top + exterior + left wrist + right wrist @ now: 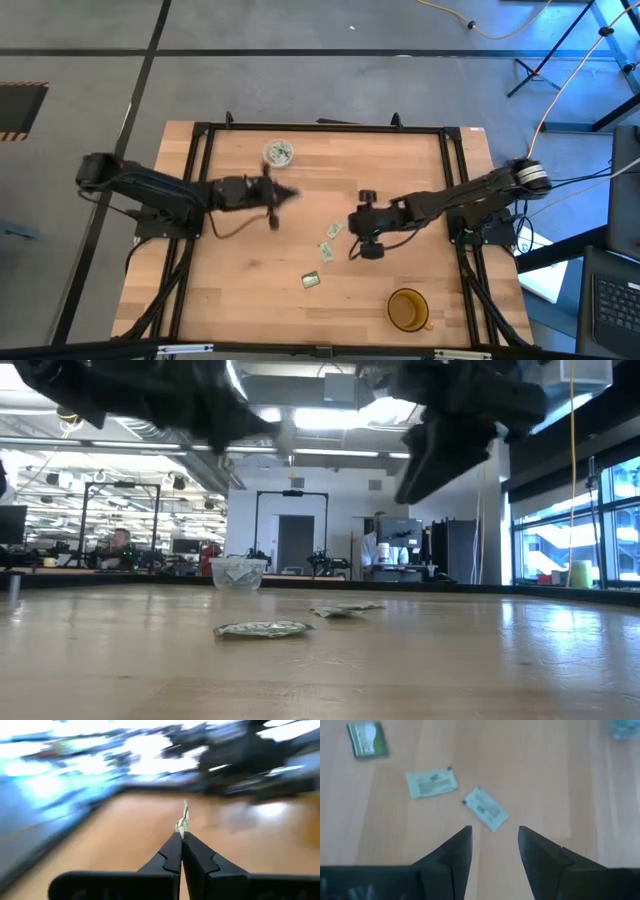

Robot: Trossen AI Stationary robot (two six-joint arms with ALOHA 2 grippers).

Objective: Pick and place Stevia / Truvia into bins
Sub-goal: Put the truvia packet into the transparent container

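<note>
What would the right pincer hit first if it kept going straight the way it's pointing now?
Probably the pale green-and-white paper sachet lying flat on the wooden table. It sits just ahead of the open right pincer, roughly in line with the gap, though how far below is unclear.

Grey floor (300, 80), ceiling light panels (330, 415), big windows (575, 540), perhaps a doorway (296, 544) behind

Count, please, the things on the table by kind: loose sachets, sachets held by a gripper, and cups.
Loose sachets on the table: 3, at and
Sachets held by a gripper: 1, a sachet pinched in the left gripper
Cups: 2, the clear cup with sachets inside (too small to count) and the amber cup
Total: 6
</note>
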